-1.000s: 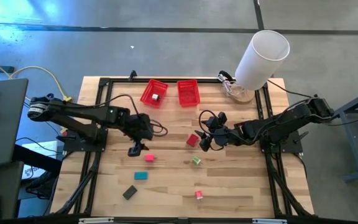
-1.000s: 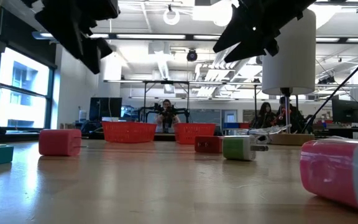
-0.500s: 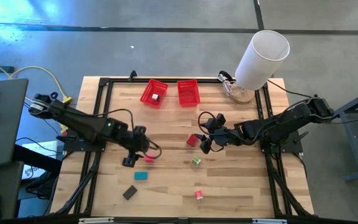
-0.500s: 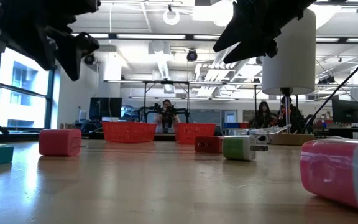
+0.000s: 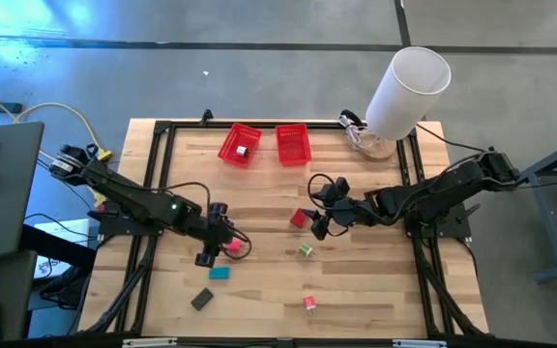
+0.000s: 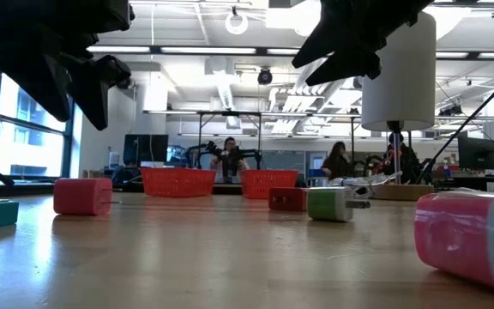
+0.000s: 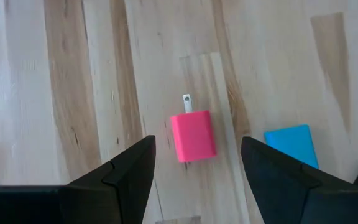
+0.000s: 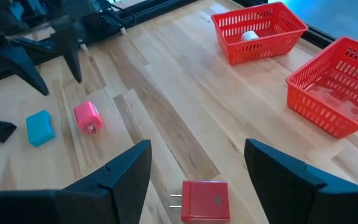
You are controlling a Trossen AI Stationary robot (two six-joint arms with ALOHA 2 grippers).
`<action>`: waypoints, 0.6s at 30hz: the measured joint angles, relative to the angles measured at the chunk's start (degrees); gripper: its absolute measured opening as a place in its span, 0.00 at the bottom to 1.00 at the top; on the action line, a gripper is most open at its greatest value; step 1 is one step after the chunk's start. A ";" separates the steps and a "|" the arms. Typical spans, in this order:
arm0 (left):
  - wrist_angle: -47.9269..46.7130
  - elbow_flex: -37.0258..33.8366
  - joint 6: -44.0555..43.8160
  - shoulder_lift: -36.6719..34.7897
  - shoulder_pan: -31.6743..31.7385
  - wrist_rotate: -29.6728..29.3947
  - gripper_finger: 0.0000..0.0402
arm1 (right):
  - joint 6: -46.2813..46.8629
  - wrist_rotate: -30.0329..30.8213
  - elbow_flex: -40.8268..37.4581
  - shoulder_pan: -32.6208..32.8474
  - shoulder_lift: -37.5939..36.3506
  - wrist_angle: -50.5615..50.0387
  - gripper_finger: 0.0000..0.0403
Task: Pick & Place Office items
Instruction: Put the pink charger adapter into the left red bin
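The left gripper (image 5: 213, 246) hovers with fingers spread wide, empty, directly over the pink block (image 7: 192, 135), the teal block (image 7: 292, 145) at its 7 o'clock on the table (image 5: 375, 290). The right gripper (image 5: 319, 220) waits, wide and empty, just at 3 o'clock of the red block (image 8: 204, 201).

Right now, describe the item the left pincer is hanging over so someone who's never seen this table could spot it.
Start at the wooden table and follow the left arm to its open left pincer. Directly below it lies the pink block, a small charger-like cube with a metal prong at one end. The teal block beside it is flat and blue-green; the pink one is the only bright pink piece next to it.
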 joint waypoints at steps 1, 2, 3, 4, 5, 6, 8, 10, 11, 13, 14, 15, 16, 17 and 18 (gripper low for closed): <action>0.13 0.00 -0.55 0.09 0.00 -0.14 0.57 | -0.14 0.00 0.00 0.00 0.00 0.31 0.61; 0.03 0.00 -1.01 0.11 -0.02 -0.24 0.57 | -0.14 -0.02 0.00 0.00 0.00 0.83 0.61; -0.08 0.00 -1.68 0.11 -0.02 -0.28 0.57 | -0.16 -0.04 0.00 0.00 0.00 1.12 0.61; -0.05 0.00 -2.37 0.11 -0.02 -0.33 0.57 | -0.17 -0.02 0.00 -0.01 0.00 1.07 0.61; -0.25 0.00 -2.70 0.11 -0.02 -0.33 0.57 | -0.19 -0.02 0.00 0.00 0.00 1.06 0.61; -0.71 0.00 -2.74 0.11 -0.02 -0.33 0.57 | -0.23 -0.02 0.00 -0.01 0.00 1.09 0.61; -0.87 0.00 -2.60 0.11 -0.02 -0.35 0.57 | -0.27 -0.02 0.00 0.00 0.00 1.04 0.61; -1.07 0.00 -2.51 0.11 0.00 -0.88 0.57 | -0.30 -0.02 0.00 0.00 0.00 0.96 0.61; -1.07 0.00 -2.51 0.11 -0.02 -1.34 0.57 | -0.30 -0.02 0.00 -0.01 0.00 0.90 0.61; -1.09 0.00 -2.64 0.11 -0.02 -2.18 0.57 | -0.30 -0.04 0.00 -0.02 0.00 0.87 0.61; -1.11 0.00 -2.78 0.11 -0.02 -2.18 0.57 | -0.32 -0.02 0.00 -0.01 0.00 0.87 0.61; -1.29 0.00 -2.90 0.11 -0.02 -2.23 0.57 | -0.32 -0.02 0.00 0.00 0.00 0.87 0.61; -1.69 0.00 -3.09 0.11 -0.03 -2.23 0.57 | -0.32 -0.02 0.00 0.00 0.00 0.87 0.61; -2.02 -0.01 -3.44 0.11 -0.19 -2.24 0.57 | -0.34 -0.02 0.00 0.00 0.00 0.80 0.61; -1.98 -0.07 -3.58 0.11 -0.40 -2.24 0.57 | -0.34 -0.02 0.00 -0.01 0.00 0.71 0.61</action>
